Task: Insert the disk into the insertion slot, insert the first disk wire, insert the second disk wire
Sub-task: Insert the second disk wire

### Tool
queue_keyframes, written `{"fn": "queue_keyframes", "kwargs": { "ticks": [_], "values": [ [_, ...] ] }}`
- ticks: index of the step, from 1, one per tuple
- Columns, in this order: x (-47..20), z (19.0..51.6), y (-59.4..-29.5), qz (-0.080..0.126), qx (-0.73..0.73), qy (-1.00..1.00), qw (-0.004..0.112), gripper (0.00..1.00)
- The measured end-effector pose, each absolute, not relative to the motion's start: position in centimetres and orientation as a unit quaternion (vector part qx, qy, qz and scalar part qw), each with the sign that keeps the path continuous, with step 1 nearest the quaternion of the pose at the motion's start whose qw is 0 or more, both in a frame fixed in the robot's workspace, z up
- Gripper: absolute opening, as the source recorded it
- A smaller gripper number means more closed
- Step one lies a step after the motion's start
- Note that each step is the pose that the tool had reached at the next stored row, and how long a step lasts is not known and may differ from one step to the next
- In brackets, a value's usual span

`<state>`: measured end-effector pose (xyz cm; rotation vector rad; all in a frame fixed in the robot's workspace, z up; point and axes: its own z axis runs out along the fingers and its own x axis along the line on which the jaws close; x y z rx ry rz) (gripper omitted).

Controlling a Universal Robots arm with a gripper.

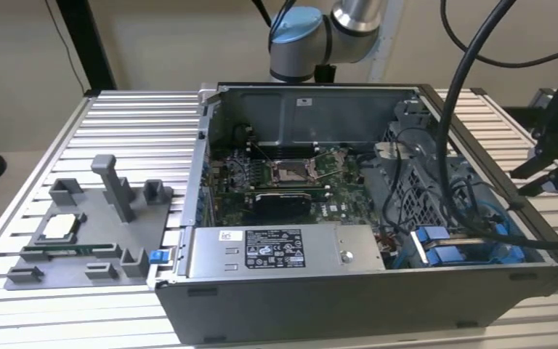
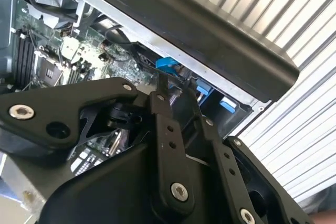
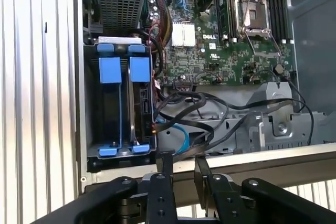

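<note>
Slatted aluminium table (image 1: pixel 114 116) carries the open computer case (image 1: pixel 357 305); toward four o'clock in the exterior view sits the insertion slot (image 1: pixel 421 236), the disk (image 1: pixel 463 256) apparently seated inside. Gripper (image 3: pixel 183 159) hovers parted, empty (loose black cables (image 3: pixel 210 103) could snag it).

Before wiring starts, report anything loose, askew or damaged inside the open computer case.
Nothing looks damaged. A flat blue cable curls loose among black wires beside the grey drive bay with blue plastic clips.

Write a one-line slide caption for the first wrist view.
Gripper poised above the edge of the open computer case, near the blue-clipped insertion slot, with cables and motherboard beyond.
</note>
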<state>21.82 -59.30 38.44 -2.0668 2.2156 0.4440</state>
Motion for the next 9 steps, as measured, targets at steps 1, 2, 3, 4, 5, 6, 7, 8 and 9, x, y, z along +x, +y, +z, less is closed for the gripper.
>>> {"fn": "queue_keyframes", "kwargs": {
  "ticks": [1, 2, 3, 4, 5, 6, 7, 8, 9],
  "values": [
    [21.8, 38.4, -59.4, 0.145, -0.675, 0.722, 0.039, 1.00],
    [21.8, 38.4, -59.6, 0.145, -0.676, 0.722, 0.039, 1.00],
    [21.8, 38.4, -59.7, 0.145, -0.677, 0.721, 0.039, 1.00],
    [21.8, 38.4, -59.9, 0.145, -0.677, 0.720, 0.039, 1.00],
    [21.8, 38.4, -60.1, 0.145, -0.678, 0.719, 0.039, 1.00],
    [21.8, 38.4, -60.2, 0.145, -0.679, 0.719, 0.039, 1.00],
    [21.8, 38.4, -60.4, 0.145, -0.680, 0.718, 0.038, 1.00],
    [21.8, 38.4, -60.6, 0.145, -0.680, 0.717, 0.038, 1.00],
    [21.8, 38.3, -60.7, 0.144, -0.681, 0.716, 0.038, 1.00]
  ]
}}
